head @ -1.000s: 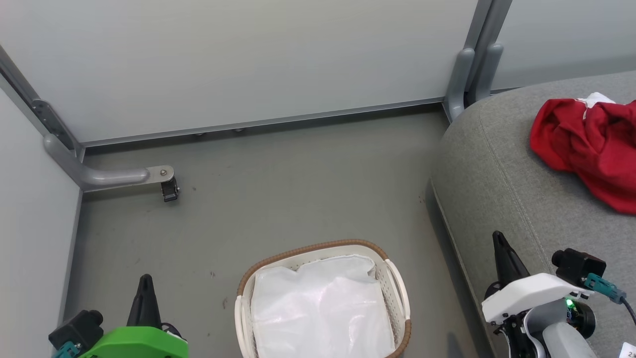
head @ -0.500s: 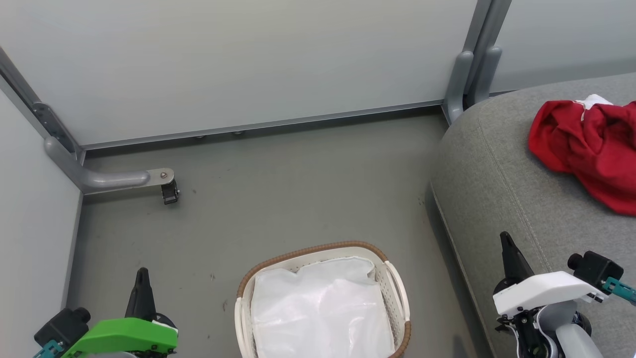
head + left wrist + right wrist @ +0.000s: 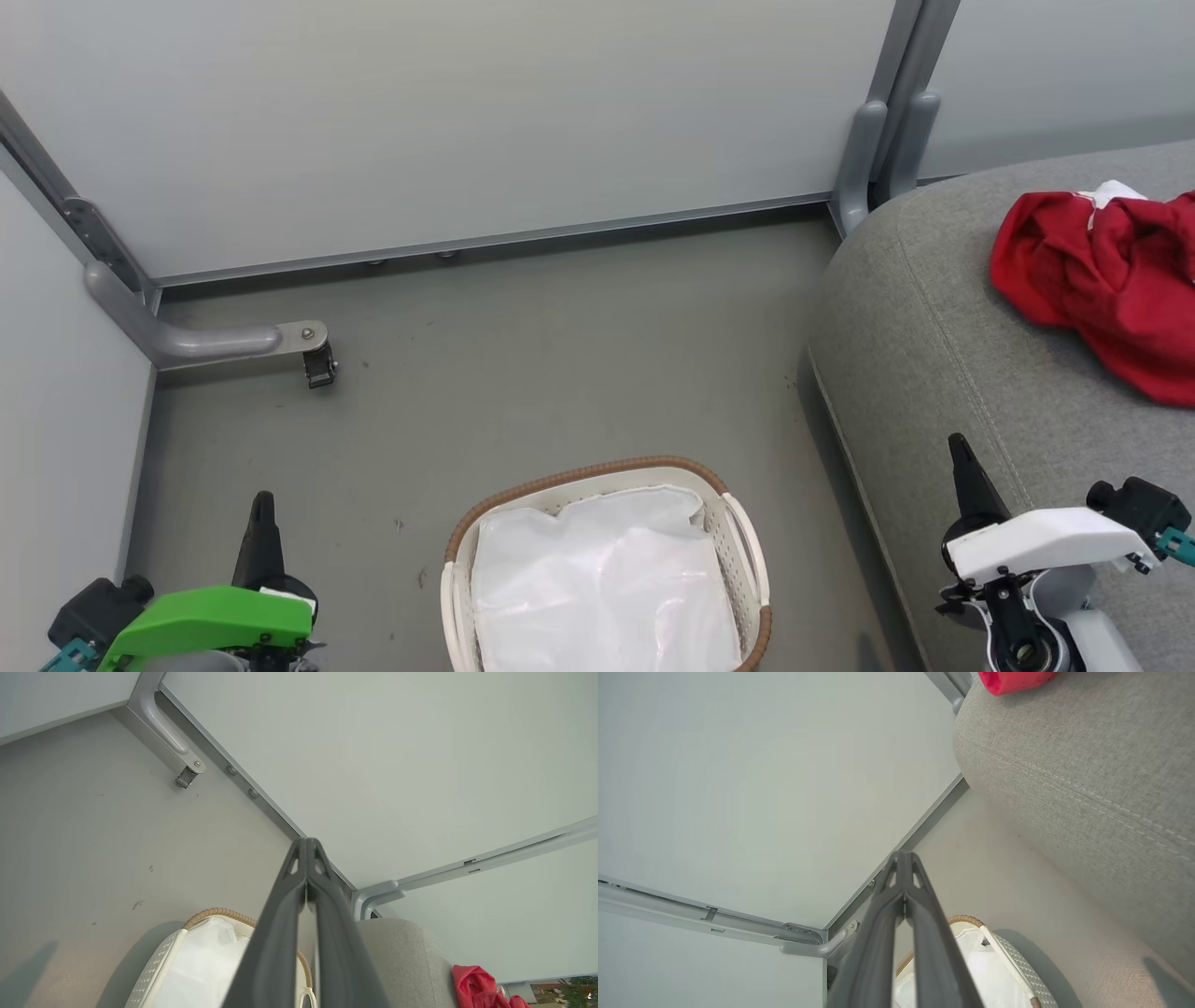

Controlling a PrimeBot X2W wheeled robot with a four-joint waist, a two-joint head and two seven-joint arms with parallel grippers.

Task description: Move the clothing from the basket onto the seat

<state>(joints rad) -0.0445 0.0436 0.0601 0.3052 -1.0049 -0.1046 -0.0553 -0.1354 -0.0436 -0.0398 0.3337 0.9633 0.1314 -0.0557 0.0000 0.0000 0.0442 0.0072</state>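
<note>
The red clothing lies in a crumpled heap on the grey seat at the right, a bit of white trim at its top. The white basket with a brown rim stands on the floor at the bottom centre, showing its white cloth liner inside. My left gripper is shut at the lower left, above the floor beside the basket. My right gripper is shut at the lower right, over the seat's front edge. In the wrist views both grippers have their fingers pressed together, holding nothing.
Pale partition walls with grey metal frames close off the back and left. A curved grey bracket with a small caster juts onto the floor at the left. Grey floor lies between the walls, basket and seat.
Both arms have moved slightly apart in the head view, the left higher and further left, the right further right. The clothing, basket and seat stay put.
</note>
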